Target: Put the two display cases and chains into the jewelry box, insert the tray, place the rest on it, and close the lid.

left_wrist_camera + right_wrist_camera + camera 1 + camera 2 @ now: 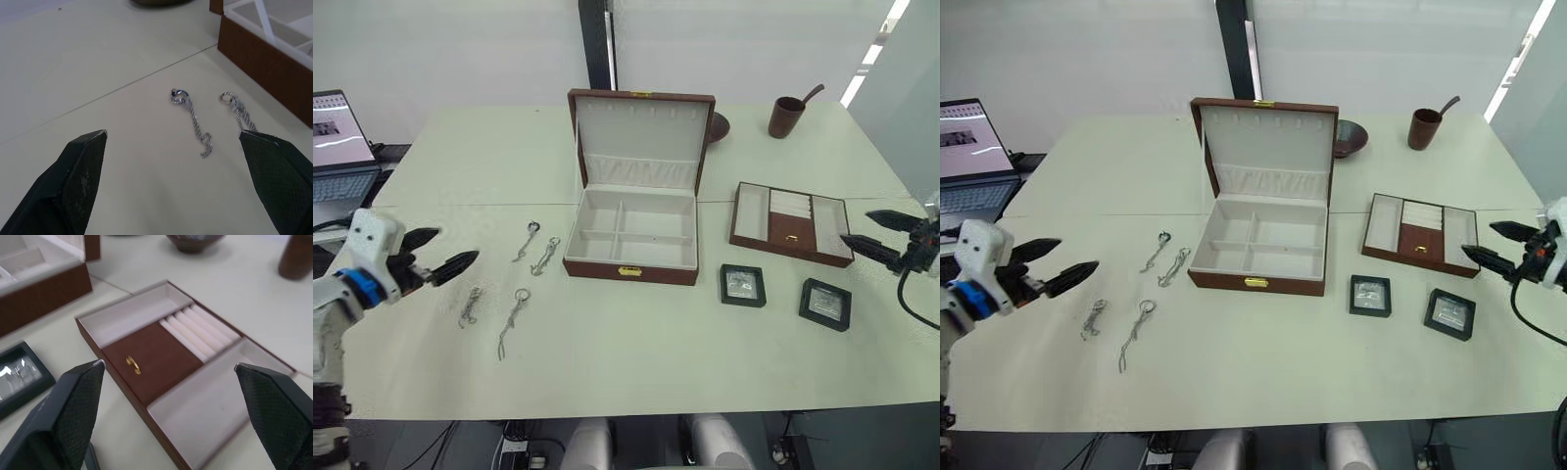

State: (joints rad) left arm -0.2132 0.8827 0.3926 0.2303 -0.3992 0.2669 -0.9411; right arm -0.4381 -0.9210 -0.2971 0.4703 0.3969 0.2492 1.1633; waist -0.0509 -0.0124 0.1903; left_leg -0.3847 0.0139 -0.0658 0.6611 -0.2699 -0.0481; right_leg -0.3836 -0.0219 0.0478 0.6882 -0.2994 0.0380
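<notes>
While the jewelry box point(631, 240) stands mid-counter with its lid point(641, 137) raised, nothing is loaded yet. Four chains point(514, 284) lie to its left, where the left hand point(435, 257) hovers empty, fingers spread. Both display cases point(783, 294) and the tray point(791, 223) sit to its right, near the right hand point(869, 231), likewise spread and empty, probably so each arm serves its own side.

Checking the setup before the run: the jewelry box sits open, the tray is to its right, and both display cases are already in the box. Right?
Not quite. Both display cases lie on the table, in front of the tray, as the right eye view shows. The jewelry box is open with empty compartments.
</notes>
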